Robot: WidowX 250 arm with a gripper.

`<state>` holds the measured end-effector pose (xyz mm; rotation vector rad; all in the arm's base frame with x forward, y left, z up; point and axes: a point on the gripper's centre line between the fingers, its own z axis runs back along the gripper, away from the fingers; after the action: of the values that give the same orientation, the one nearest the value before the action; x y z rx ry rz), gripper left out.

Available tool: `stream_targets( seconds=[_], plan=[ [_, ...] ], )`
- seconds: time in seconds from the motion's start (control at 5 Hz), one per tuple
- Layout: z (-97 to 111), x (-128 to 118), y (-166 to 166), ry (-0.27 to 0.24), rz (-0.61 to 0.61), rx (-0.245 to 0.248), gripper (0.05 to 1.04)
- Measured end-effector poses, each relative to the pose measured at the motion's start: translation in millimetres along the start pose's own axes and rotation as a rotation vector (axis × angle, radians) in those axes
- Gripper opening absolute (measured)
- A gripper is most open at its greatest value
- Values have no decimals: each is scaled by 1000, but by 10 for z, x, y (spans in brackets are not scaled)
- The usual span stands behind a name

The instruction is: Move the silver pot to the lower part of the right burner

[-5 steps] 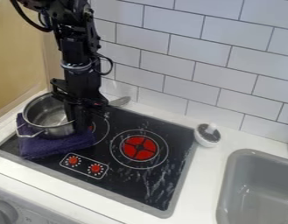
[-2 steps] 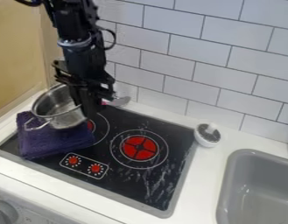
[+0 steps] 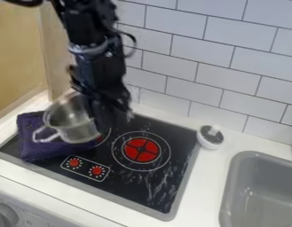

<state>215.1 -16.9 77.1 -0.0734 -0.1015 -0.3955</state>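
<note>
The silver pot [image 3: 78,129] hangs tilted over the right part of the purple cloth and the left burner, its loop handle toward the lower left. At the pot's right wall is the black gripper [image 3: 106,126], shut on the rim. The right burner [image 3: 142,150], a red disc inside white rings, lies to the right of the pot and gripper with nothing on it.
A folded purple cloth [image 3: 41,144] lies on the left of the black stovetop [image 3: 133,186]. Two red knobs are printed near its front edge. A white round container [image 3: 211,136] stands right of the stove, beyond it a grey sink [image 3: 260,195]. A tiled wall rises behind.
The pot has risen off the purple cloth, tilted, and shifted right together with the gripper. The cloth has stayed in place.
</note>
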Motion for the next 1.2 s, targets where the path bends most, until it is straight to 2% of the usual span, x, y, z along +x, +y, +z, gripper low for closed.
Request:
stream_targets(
  seconds=[0.4, 0.6, 0.8, 1.0, 1.2],
  plan=[
    [-155, -119, -428, 31, -154, -17, 55],
    [-217, -72, -557, 17, -194, -24, 55],
    [-352, -61, -628, 52, -241, -6, 55],
    [-478, -66, -630, 80, -236, -13, 55],
    [-590, -75, -606, 119, -245, 13, 55]
  ],
)
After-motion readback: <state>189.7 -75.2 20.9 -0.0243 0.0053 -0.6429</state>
